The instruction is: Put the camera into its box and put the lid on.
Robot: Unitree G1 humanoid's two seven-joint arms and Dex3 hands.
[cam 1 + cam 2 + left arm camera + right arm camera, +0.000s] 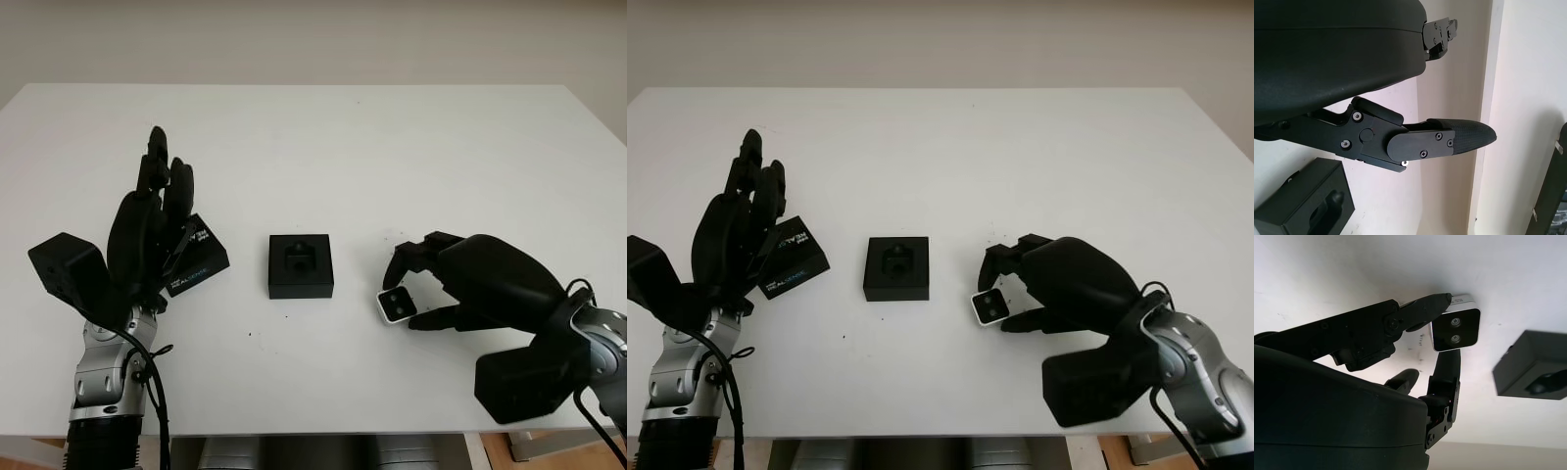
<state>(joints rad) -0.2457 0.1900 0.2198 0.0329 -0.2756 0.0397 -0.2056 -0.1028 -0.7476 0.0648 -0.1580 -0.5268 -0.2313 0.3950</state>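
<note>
A small silver camera (pixel 398 305) with a dark two-lens face lies right of the box, just above or on the white table (pixel 323 147). My right hand (pixel 412 292) is shut on it; in the right wrist view one fingertip (pixel 1437 299) presses one edge of the camera (pixel 1456 329) and another finger meets the opposite edge. The open black box (pixel 301 265) with a foam cut-out sits at the table's middle. Its black printed lid (pixel 199 257) lies left of it, tilted. My left hand (pixel 165 174) stands open just left of the lid, partly covering it.
The box (pixel 1533 364) is a short gap away from the held camera. The table's front edge runs close below both forearms. Bare white tabletop stretches behind the box to the far wall.
</note>
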